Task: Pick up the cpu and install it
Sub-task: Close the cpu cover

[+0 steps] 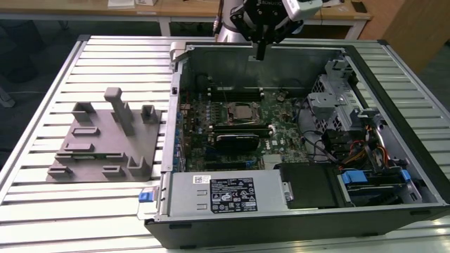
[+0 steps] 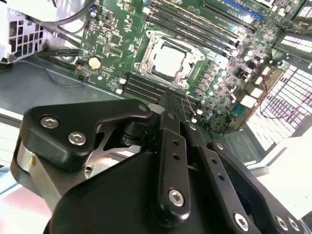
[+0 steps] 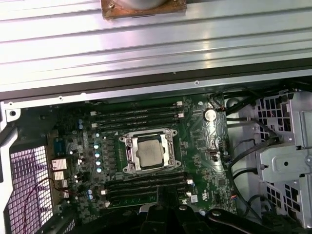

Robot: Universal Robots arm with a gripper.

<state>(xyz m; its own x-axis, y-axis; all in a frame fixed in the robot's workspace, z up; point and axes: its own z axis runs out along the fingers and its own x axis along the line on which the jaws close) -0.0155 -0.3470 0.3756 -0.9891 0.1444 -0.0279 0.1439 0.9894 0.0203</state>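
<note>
The cpu is a small silvery square lying flat in the metal-framed socket on the green motherboard inside the open computer case. Both wrist views show it seated in the socket's frame, cpu and cpu. My gripper hangs above the far side of the case, well above the board and apart from the cpu. Its black fingers lie together with nothing between them, pointing toward the memory slots just short of the socket. The gripper tip sits over those slots.
A grey fixture with upright posts stands on the slatted metal table at the exterior view's left. In the case are a power supply with a printed label, a metal drive cage and loose cables.
</note>
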